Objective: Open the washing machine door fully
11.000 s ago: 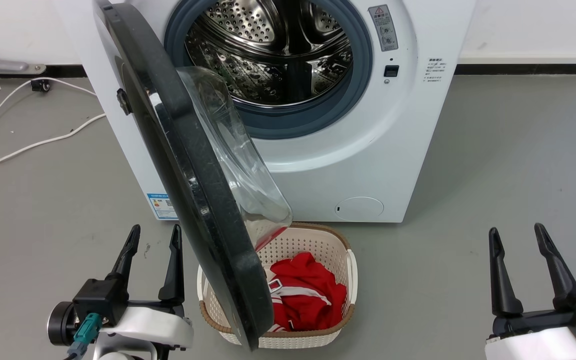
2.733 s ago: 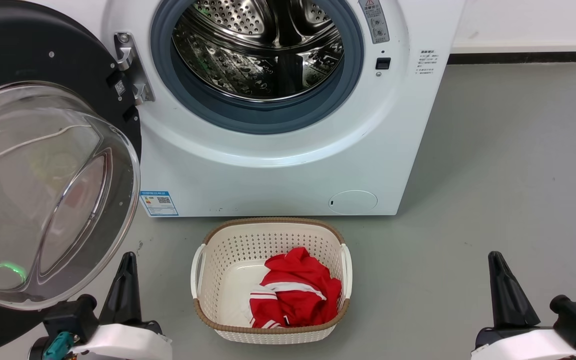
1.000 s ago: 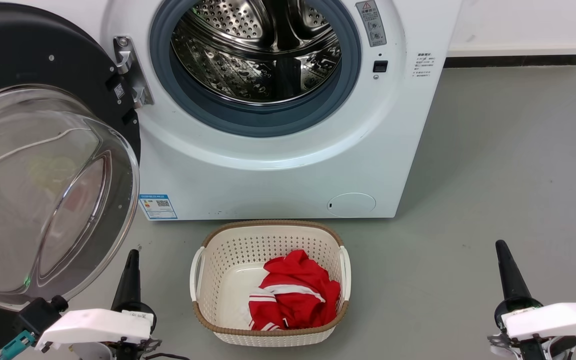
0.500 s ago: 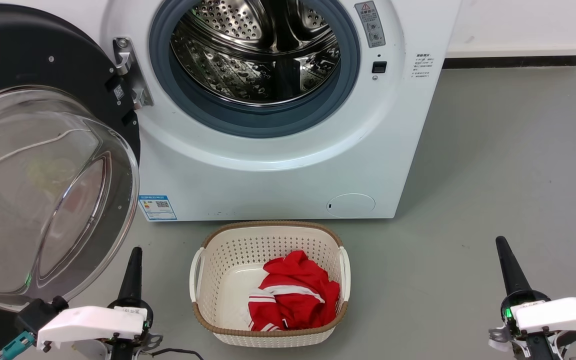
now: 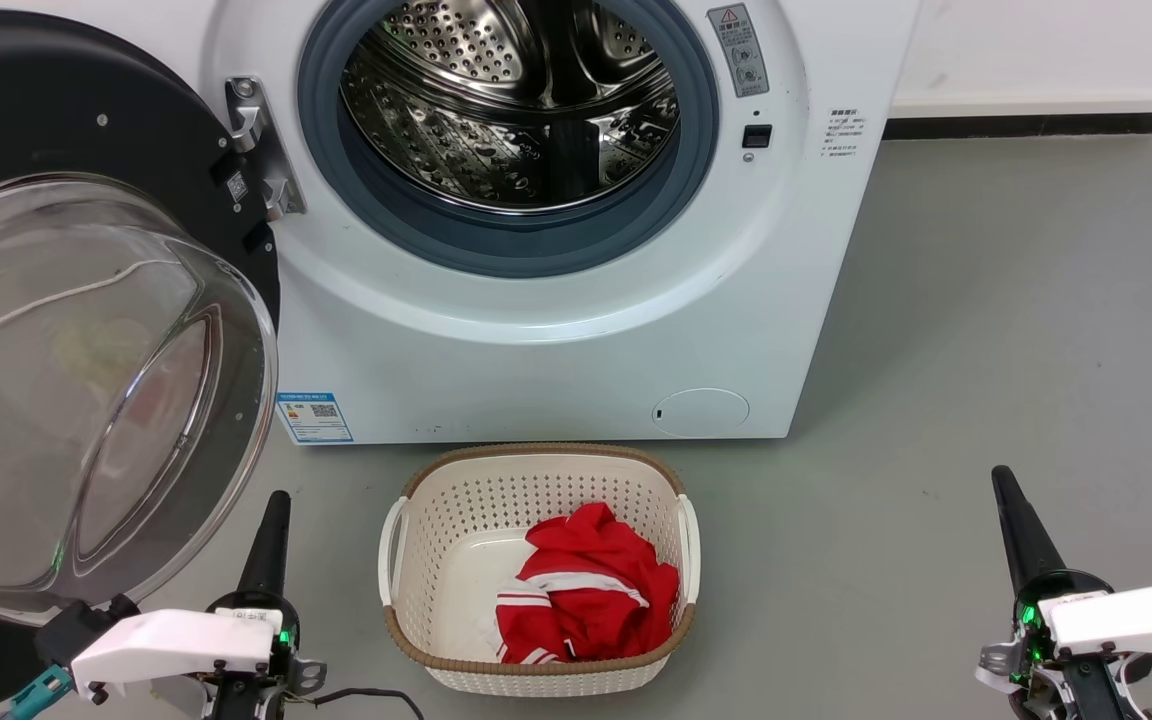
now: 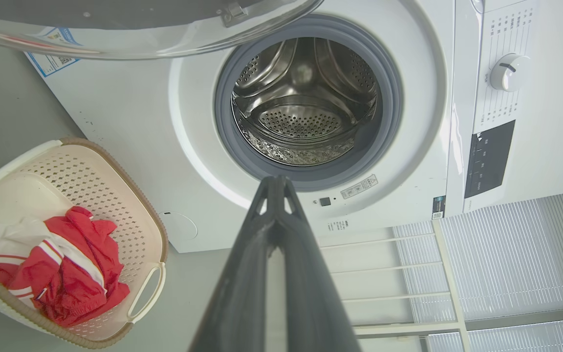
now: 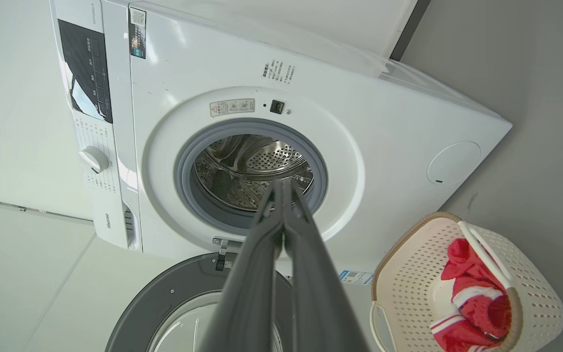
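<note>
The washing machine door (image 5: 76, 330) stands swung wide open to the left of the washing machine (image 5: 556, 340), hanging from its hinge (image 5: 256, 150). Its clear glass bowl faces away from the machine's front. The steel drum (image 5: 526, 110) inside the machine's grey-blue ring (image 5: 506, 250) is uncovered. On the floor (image 5: 986, 330) just in front of the machine stands a cream basket (image 5: 416, 510) with a red and white garment (image 5: 591, 590) in it. The left hand (image 5: 276, 505) hangs low in front of the machine's left corner, near the door's lower rim but clear of it, its fingers pressed together on nothing. The right hand (image 5: 1004, 485) hangs in front of the machine, off to its right, likewise closed and empty.
</note>
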Controlling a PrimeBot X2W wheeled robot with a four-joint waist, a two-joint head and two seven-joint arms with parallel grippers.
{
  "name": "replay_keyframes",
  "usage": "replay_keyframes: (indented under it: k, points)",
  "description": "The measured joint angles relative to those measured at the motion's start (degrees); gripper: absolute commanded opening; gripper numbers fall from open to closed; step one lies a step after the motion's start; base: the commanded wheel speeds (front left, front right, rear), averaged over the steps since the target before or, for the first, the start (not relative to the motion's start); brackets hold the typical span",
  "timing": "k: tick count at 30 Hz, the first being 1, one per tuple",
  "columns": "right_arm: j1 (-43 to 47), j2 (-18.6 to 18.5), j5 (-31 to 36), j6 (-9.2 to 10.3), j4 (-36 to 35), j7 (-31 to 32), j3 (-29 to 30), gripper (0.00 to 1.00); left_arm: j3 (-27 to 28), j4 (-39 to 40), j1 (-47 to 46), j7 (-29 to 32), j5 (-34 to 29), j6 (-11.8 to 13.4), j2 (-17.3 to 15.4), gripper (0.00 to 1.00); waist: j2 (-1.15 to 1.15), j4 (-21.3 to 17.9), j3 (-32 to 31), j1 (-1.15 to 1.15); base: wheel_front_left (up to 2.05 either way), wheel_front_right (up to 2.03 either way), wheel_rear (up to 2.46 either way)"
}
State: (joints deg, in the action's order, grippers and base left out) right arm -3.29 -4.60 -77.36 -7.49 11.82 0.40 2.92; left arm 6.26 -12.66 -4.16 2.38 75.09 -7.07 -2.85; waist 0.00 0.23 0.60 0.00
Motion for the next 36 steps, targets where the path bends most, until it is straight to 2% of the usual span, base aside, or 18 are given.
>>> replay_keyframes:
  k: [36]
  points:
    - [-2.3, 0.1, -15.6, 0.00, 2.0, 4.2, 1.4, 0.00, 0.2, -1.3, -1.7, 4.0, 16.2, -0.3, 0.0, 0.00, 0.00, -0.2, -0.4, 0.00, 0.00, 0.00, 0.00]
